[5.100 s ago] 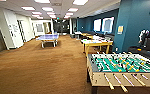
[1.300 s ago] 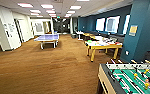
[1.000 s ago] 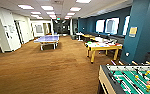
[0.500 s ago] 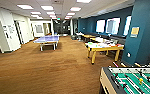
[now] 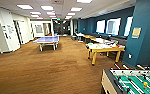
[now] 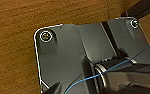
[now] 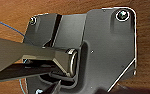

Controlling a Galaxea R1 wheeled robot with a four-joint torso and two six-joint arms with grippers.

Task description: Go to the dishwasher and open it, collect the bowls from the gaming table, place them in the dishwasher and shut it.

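Gaming table (image 5: 104,48), white top, yellow edge and legs; small bright dishes on it, blurred. Foosball table (image 5: 131,81) near right. Brown wood-grain floor (image 5: 53,70). Both grippers' fingers: cannot tell.

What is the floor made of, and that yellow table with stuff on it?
The floor looks like wood or a wood-look covering: warm brown with streaky grain, a little shiny where the ceiling lights reflect. The yellow table seems to be painted wood or laminate: solid bright yellow legs and edge under a flat white top. Which one exactly, the pictures leave open.
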